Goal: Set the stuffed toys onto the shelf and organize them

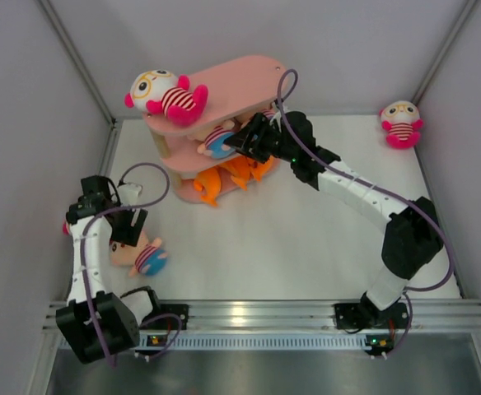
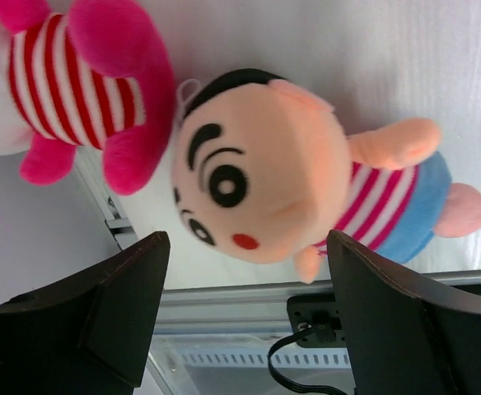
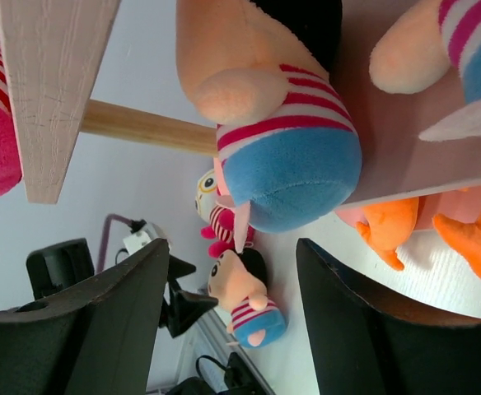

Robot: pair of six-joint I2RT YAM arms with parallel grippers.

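The pink shelf stands at the far left of the counter. A top-tier white-headed doll lies on its highest board. A blue-bottomed peach doll and a 2nd peach doll sit on the middle tier, the 1st with its bottom hanging over the board edge. Orange sharks fill the lowest tier. The right gripper is spread wide and empty, just in front of that blue bottom and not touching it. The left gripper is also spread and holds nothing. It hovers over a loose peach-headed doll that lies face up on the counter, just beside a near white-headed doll. A corner white-headed doll sits at the far right.
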